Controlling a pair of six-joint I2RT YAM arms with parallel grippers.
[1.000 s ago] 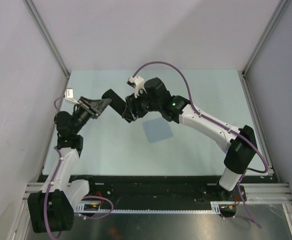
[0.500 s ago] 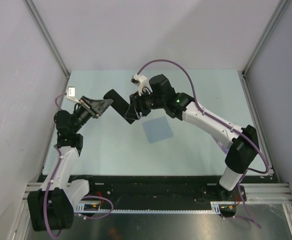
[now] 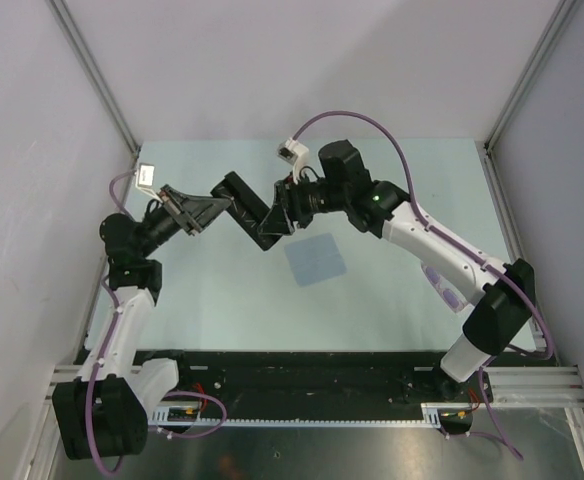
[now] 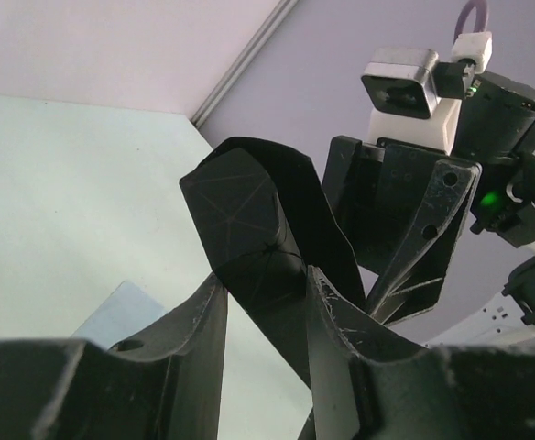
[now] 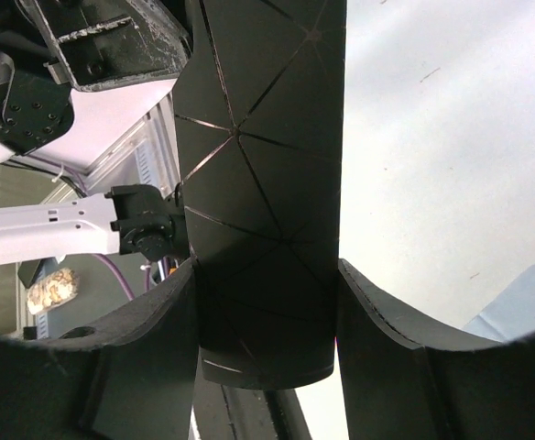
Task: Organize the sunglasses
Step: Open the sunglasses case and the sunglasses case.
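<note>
A black oblong case (image 3: 244,201), bent at a fold, hangs above the table between my two grippers. My left gripper (image 3: 208,206) is shut on its left end; in the left wrist view the case (image 4: 258,220) fills the gap between the fingers (image 4: 203,321). My right gripper (image 3: 278,216) is shut on the other end, and in the right wrist view the case (image 5: 267,183) is pinched between both pads (image 5: 364,302). The sunglasses (image 3: 446,286) show as a small purple-pink shape on the table, partly under my right forearm.
A light blue square cloth (image 3: 315,259) lies flat on the pale green table (image 3: 422,180) below the case. The cloth (image 4: 121,312) also shows in the left wrist view and the cloth (image 5: 524,302) in the right. Grey walls with metal posts enclose three sides.
Both arms have risen a little with the case. The case keeps the same length between the grippers. The right forearm moved off the sunglasses, which now show.
</note>
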